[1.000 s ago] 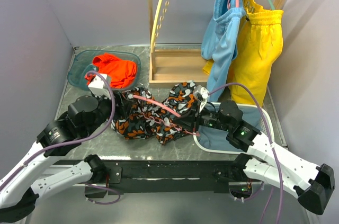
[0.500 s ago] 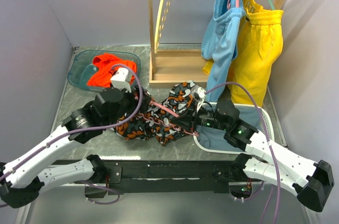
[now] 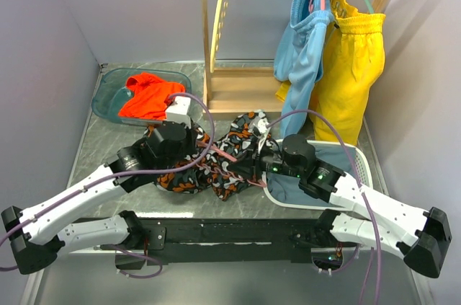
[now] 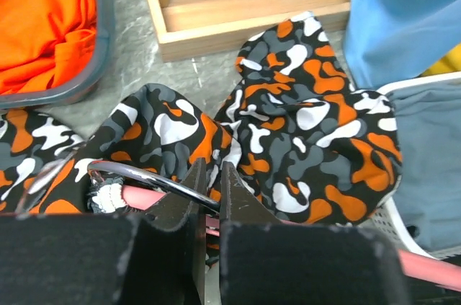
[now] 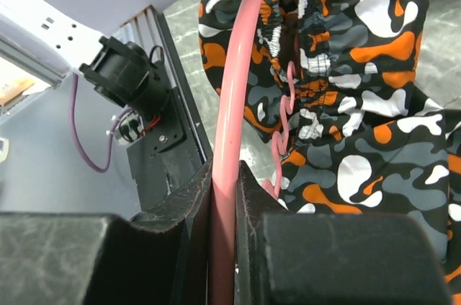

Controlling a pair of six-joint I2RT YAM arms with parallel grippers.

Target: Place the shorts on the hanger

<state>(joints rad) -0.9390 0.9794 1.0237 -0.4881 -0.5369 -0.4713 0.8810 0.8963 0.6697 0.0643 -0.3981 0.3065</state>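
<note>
At the upper left of the overhead view a teal tub (image 3: 106,87) held a plain orange garment (image 3: 148,96), no part of this job. Right of it, the left tool (image 4: 211,179) was clenched on the metal hook (image 4: 137,173) of the pink hanger (image 5: 232,103); in its wrist view the wire ran into the narrow gap between the jaws.

The shorts (image 3: 245,128) lay crumpled on the grey tabletop (image 3: 101,139) at frame centre, in front of the wooden rack (image 3: 238,92), with the hanger slanting among their folds. In the right wrist view one pink arm ran up across the gathered waistband and the wavy lower bar (image 5: 284,117) lay on the cloth. Whether either passed inside the shorts could not be told.

The right tool (image 5: 222,184) was clamped on that pink arm, low in its frame. Further right a white basket (image 3: 360,164) sat on the tabletop, and light-blue shorts (image 3: 302,38) and yellow shorts (image 3: 356,60) hung from the rack.

By my reading, the hanger was secured at two points, but the shorts were bunched rather than draped. Spreading them onto the bar and lifting were yet to be done.
</note>
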